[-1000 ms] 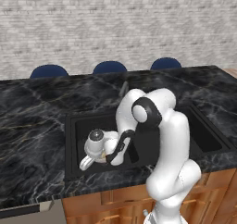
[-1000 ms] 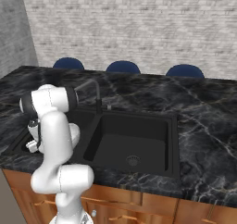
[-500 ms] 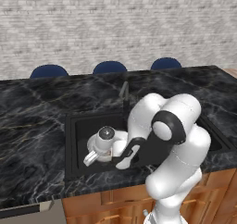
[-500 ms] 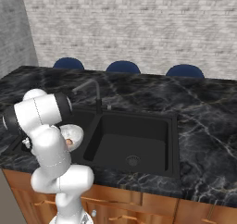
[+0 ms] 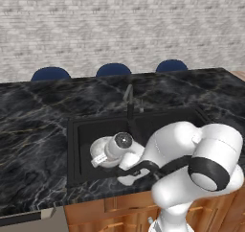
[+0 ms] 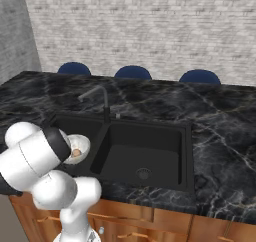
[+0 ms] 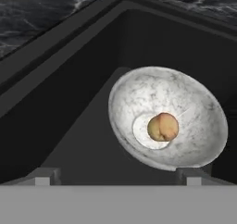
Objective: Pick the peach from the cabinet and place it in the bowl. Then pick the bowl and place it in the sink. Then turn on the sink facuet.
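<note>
The whitish-grey marbled bowl [image 7: 169, 119] rests on the floor of the black sink's [image 6: 150, 132] left basin. The orange-tan peach [image 7: 162, 127] lies in its middle. My gripper [image 7: 116, 175] hangs just above and beside the bowl, open, with its two dark fingertips [image 7: 44, 174] wide apart and touching nothing. In the left base view the hand [image 5: 119, 145] covers part of the bowl [image 5: 98, 148]. From the right base view I see the bowl [image 6: 82, 145] and peach [image 6: 76, 152] past my arm. The dark faucet [image 6: 101, 97] stands behind the basins. The cabinet is out of view.
Dark veined marble counter [image 5: 33, 125] rims the sink on all sides. The right basin [image 6: 145, 153] has a drain at its bottom. Three blue chair backs [image 5: 114, 69] stand beyond the counter before a pale brick wall. Wooden cupboards [image 6: 165, 226] run below.
The jaws have spread wide and let go of the bowl, which now sits in the left basin. My arm's elbow has swung outward and backward.
</note>
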